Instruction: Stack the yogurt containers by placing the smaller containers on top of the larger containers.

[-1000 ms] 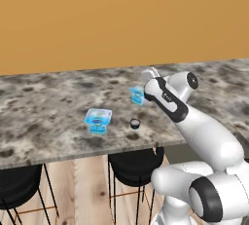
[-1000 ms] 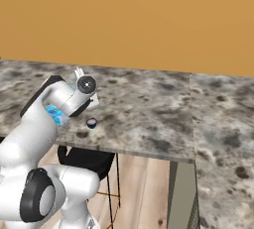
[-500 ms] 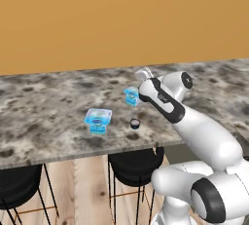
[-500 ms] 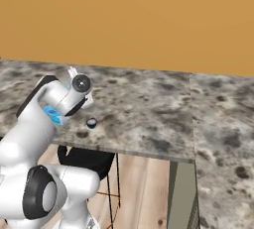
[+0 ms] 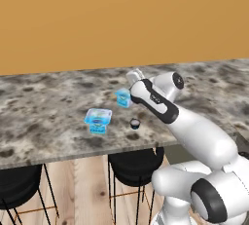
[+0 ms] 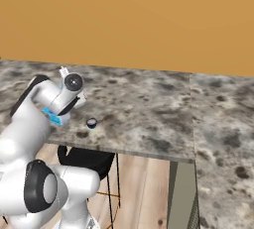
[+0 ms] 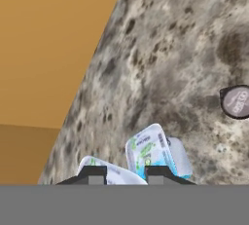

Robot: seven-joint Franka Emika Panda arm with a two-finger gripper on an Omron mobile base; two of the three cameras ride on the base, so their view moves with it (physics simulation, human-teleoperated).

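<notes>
On the speckled granite counter [image 5: 44, 107], below an orange wall [image 5: 121, 19], sit two of the yogurt tubs. The large light-blue tub [image 5: 98, 120] (squarish, with a darker blue label) rests on the counter near its front edge. The tiny dark cup [image 5: 134, 123] stands just to its right, apart from it, also on the stone; in the right base view it appears at [image 6: 91, 123], and in the hand view it lies at the right edge as a pale disc with a dark rim [image 7: 237, 101].

The small light-blue cup [image 5: 123, 97] is clamped in the gripper [image 5: 127, 94], lifted clear of the counter, above and between the two resting tubs and somewhat behind them. In the right base view the large tub [image 6: 56, 116] shows beneath the wrist, partly hidden by the arm. The hand view shows the large tub's lid [image 7: 151, 150] just ahead of the two dark finger tips [image 7: 158, 172], with part of the held cup [image 7: 104, 172] pale between them (its outline is cut off by the lower edge).

Black stools [image 5: 133, 163] stand under the counter's overhang.
</notes>
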